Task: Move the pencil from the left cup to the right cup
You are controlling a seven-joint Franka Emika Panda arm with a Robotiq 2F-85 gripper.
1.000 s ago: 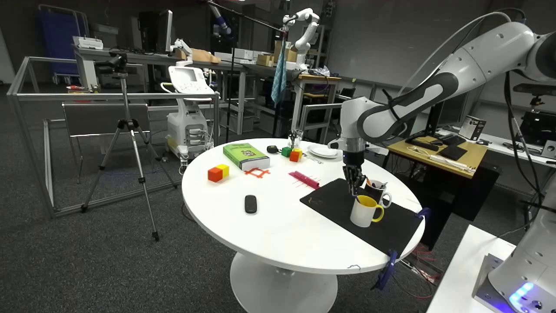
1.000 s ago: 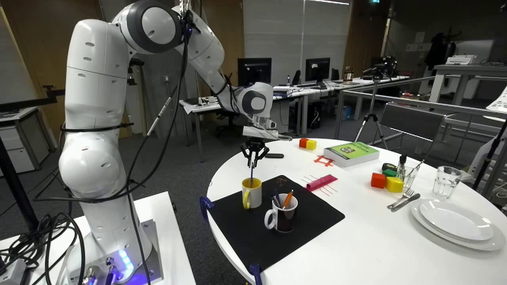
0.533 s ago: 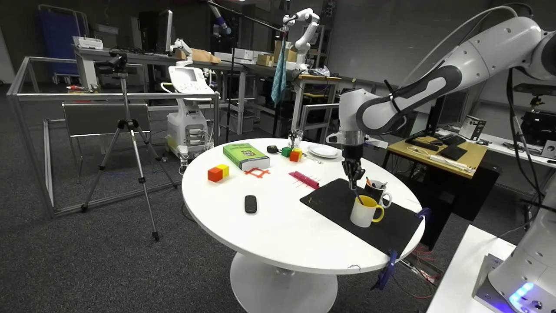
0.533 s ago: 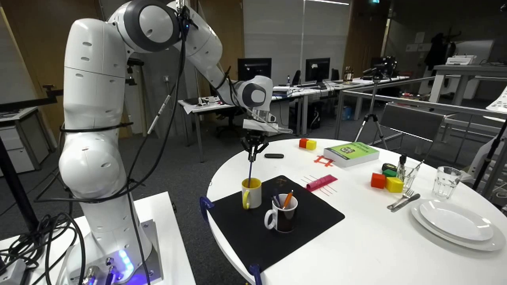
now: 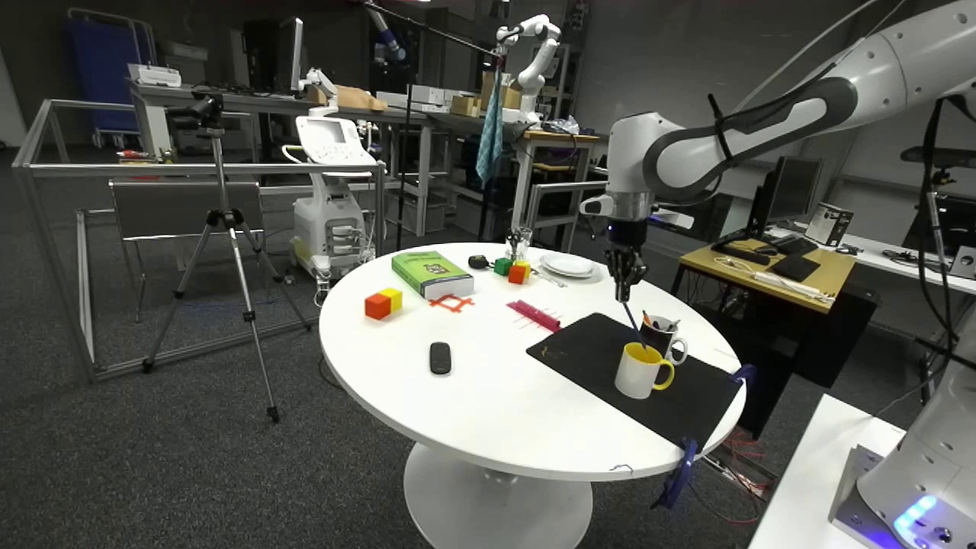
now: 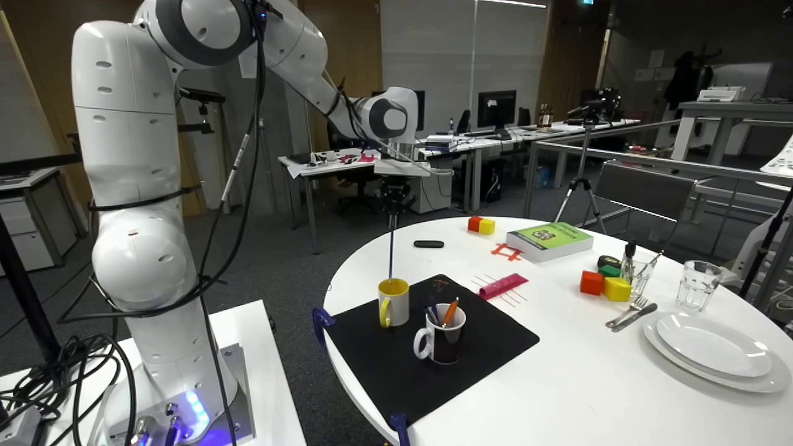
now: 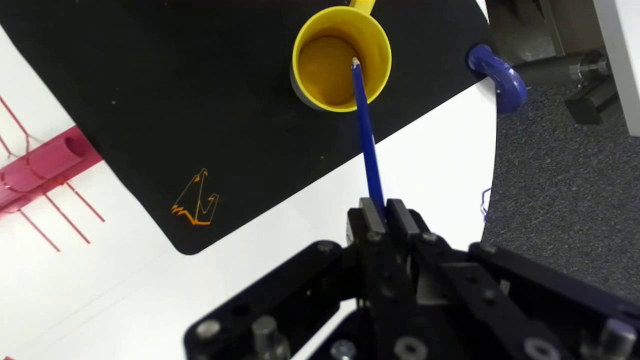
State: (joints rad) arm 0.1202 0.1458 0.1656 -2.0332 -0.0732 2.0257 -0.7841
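Observation:
The blue pencil (image 7: 367,140) is pinched at its upper end between the fingertips of my gripper (image 7: 383,206). In both exterior views the gripper (image 5: 623,296) (image 6: 393,223) stands above the cups and the pencil (image 5: 633,324) (image 6: 391,255) hangs down, slightly tilted. Its lower tip is at the mouth of the white cup with yellow inside (image 5: 634,375) (image 6: 400,310); in the wrist view the tip shows over the inside of this cup (image 7: 325,65). The black and white mug (image 6: 447,347) (image 5: 657,335) stands beside it, holding an orange pen (image 6: 450,311) and dark pens.
Both cups stand on a black mat (image 6: 396,378), clamped by blue clamps (image 6: 321,322) at the round white table's edge. A pink object (image 6: 503,285), green book (image 6: 548,240), coloured blocks (image 6: 591,282), glasses (image 6: 699,285) and plates (image 6: 712,341) lie farther off.
My gripper has closed on the pencil and risen, drawing the pencil up out of the yellow-lined cup until only its lower tip is at the cup's mouth. The cups have not moved.

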